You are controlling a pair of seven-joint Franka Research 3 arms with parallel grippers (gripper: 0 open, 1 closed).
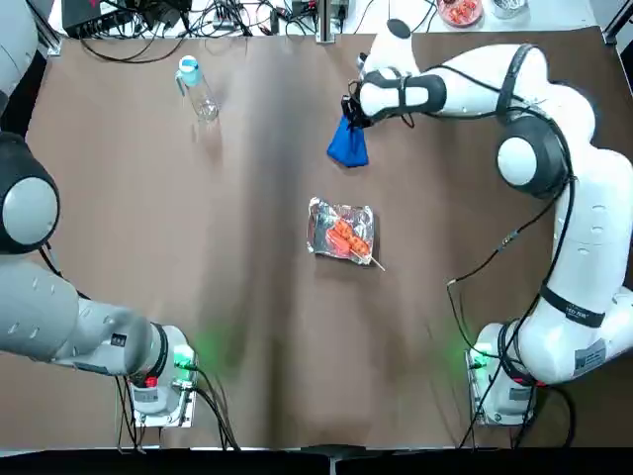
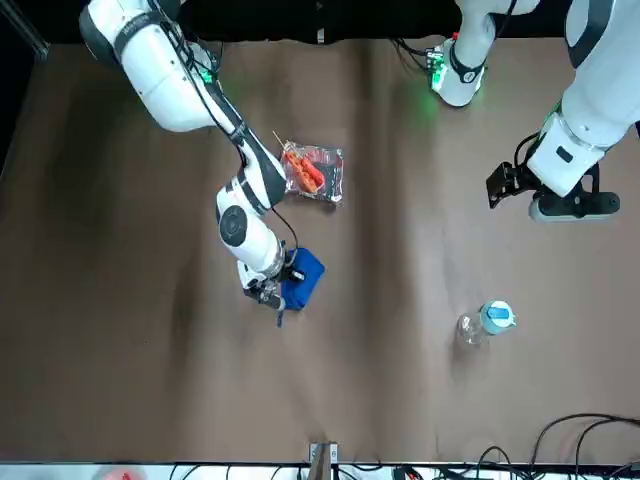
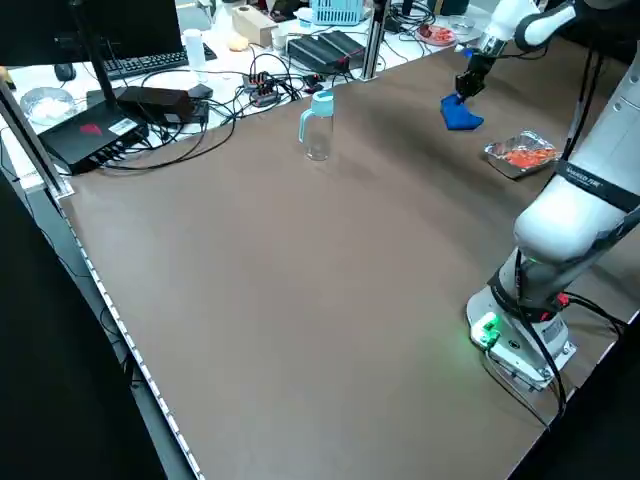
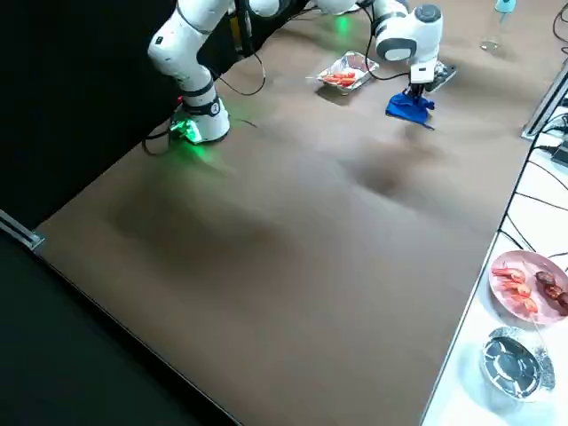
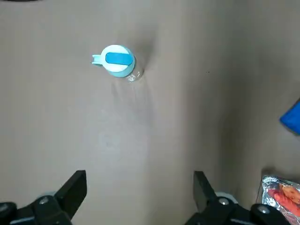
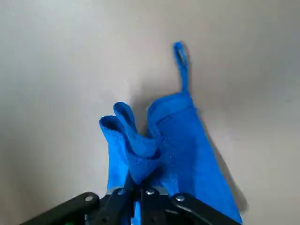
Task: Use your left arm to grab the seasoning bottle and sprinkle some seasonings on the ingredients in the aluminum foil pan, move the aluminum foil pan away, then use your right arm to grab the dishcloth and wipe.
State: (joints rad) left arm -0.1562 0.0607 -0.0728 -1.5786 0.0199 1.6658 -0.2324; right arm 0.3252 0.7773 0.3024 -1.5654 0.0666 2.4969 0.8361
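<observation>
Right gripper (image 6: 136, 197) is clamped on the cloth (image 6: 161, 140), which trails beyond the pan (image 1: 341, 233); left gripper (image 5: 138, 192) is spread, empty.

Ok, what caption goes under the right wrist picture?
Right gripper pinches the bunched blue dishcloth above the brown table.

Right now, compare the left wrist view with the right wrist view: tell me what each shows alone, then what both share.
Only the left wrist view shows the clear plastic seasoning bottle with its light blue cap, standing upright on the table, a corner of the aluminum foil pan with red-orange ingredients, and the open left gripper above bare table. Only the right wrist view shows the right gripper shut on a pinched fold of cloth, and the cloth's hanging loop. Both show the bright blue dishcloth and the brown tabletop.
</observation>
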